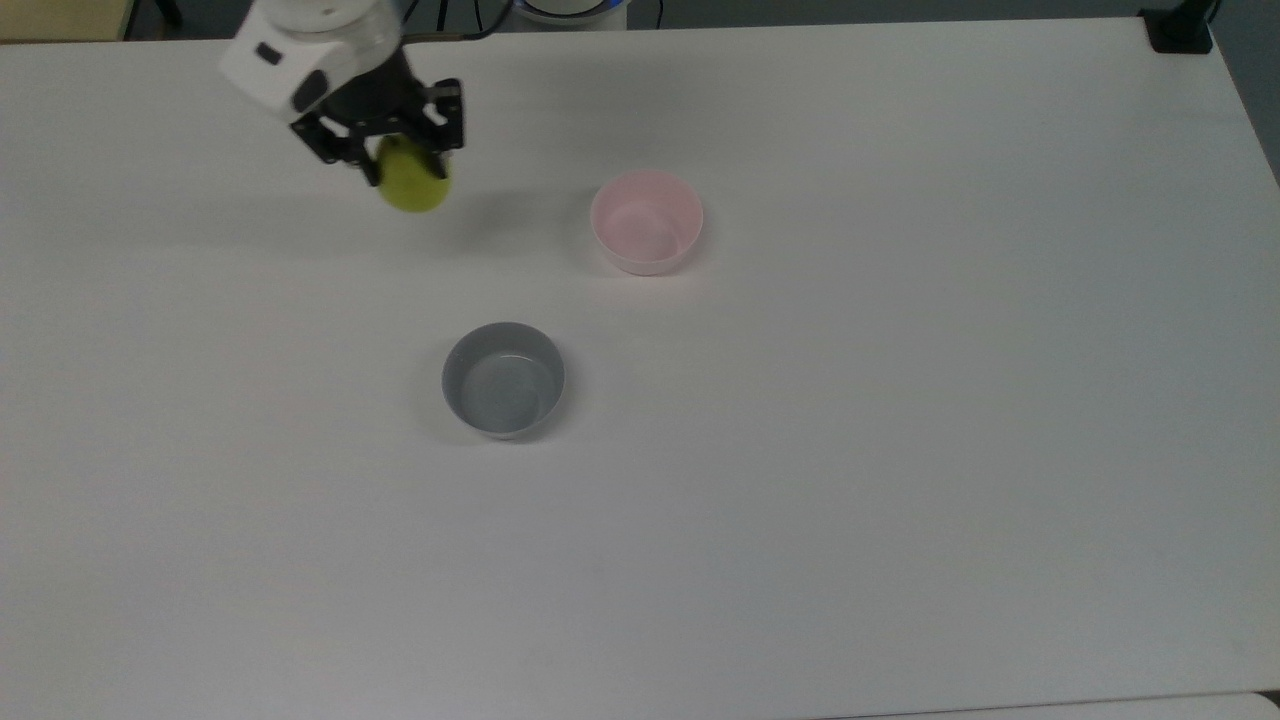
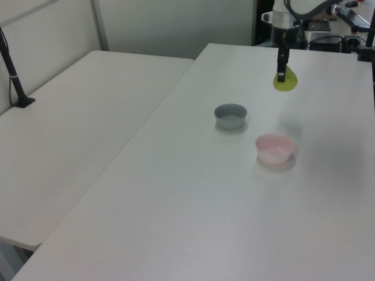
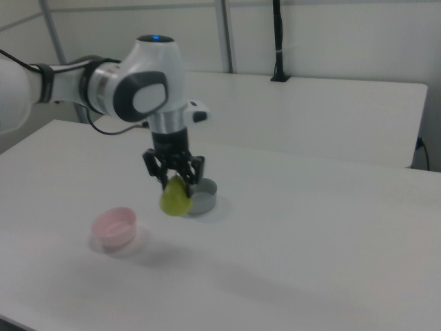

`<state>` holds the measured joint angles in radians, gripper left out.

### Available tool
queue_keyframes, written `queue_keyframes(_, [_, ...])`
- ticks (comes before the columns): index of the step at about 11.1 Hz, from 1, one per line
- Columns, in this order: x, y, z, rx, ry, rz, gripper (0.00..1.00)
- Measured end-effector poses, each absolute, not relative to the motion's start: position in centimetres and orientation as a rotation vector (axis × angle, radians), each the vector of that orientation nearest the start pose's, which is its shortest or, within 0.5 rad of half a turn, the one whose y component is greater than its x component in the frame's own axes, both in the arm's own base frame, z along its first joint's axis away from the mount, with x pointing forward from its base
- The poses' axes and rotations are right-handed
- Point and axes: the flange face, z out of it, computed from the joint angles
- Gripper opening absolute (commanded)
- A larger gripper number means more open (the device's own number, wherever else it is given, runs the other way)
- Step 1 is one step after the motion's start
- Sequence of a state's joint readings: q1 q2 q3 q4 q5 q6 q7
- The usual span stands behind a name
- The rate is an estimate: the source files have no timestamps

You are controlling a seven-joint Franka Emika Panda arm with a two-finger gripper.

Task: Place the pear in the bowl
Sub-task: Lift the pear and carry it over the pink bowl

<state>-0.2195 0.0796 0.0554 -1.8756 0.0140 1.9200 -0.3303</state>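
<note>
Claw point(image 1: 405, 160) clamps my pear point(image 1: 413, 185) above the surface point(image 1: 800, 500); a loose grip could drop it short of the pink bowl point(image 1: 647, 222).

One yellow-green pear point(image 1: 413, 184), two small round bowls, one pale pink bowl point(image 1: 647, 222) and one grey bowl point(image 1: 503, 380), one robot arm point(image 3: 103, 86) with one two-finger gripper point(image 1: 404, 166), two white tables point(image 2: 76, 117), two dark clamped posts point(image 2: 12, 70) are counted.
</note>
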Motion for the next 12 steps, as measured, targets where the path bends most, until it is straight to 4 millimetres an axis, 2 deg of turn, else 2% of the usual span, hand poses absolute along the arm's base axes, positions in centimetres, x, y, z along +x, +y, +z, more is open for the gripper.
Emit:
queue_keyframes(3, [56.5,-0.7,49.5,-3.098,-0.252,0.149,0.00])
queue_keyframes(6, [54.9,6.5,51.5,-3.125,-0.207,0.144,0.00])
queue_keyframes(8, [54.1,9.6,50.4,-3.134,-0.191,0.155,0.00])
queue_keyframes(12, [53.7,11.6,43.7,-3.155,-0.128,-0.005,0.00])
